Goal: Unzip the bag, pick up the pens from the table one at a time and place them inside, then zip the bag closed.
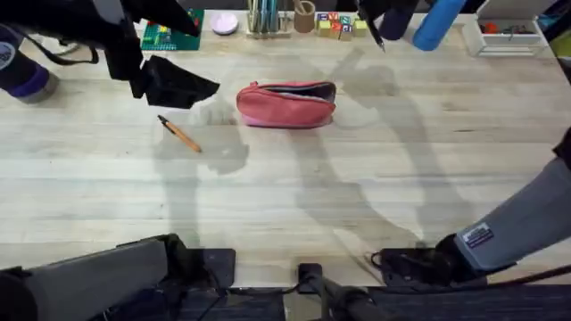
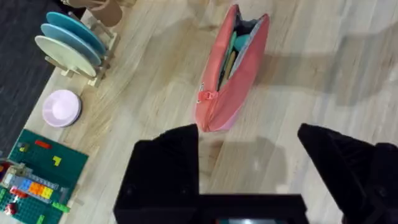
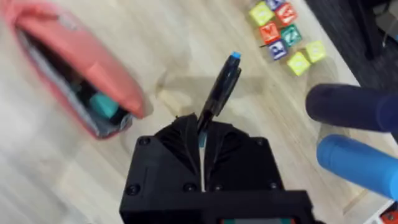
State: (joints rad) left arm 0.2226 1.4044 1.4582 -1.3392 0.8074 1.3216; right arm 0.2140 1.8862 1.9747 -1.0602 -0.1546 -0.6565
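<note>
The salmon-pink bag [image 1: 285,104] lies in the middle of the table [image 1: 294,205] with its zipper open; teal and dark things show inside it [image 2: 233,68]. An orange pen with a black tip [image 1: 179,134] lies on the wood to the bag's left. My left gripper [image 1: 174,82] hovers just left of the bag, open and empty, its black fingers [image 2: 168,165] spread wide. My right gripper [image 3: 201,127] is raised beyond the bag's right end, shut on a black pen [image 3: 221,87] with a blue tip, which hangs at the far edge [image 1: 378,36]. The open bag [image 3: 81,81] lies to one side below it.
Along the far edge stand a green brick baseplate [image 1: 174,31], a pink dish [image 1: 224,22], a rack of blue and cream plates, letter blocks [image 1: 337,24], a blue cylinder [image 1: 437,22] and a white tray [image 1: 508,36]. A purple bottle [image 1: 22,71] sits far left.
</note>
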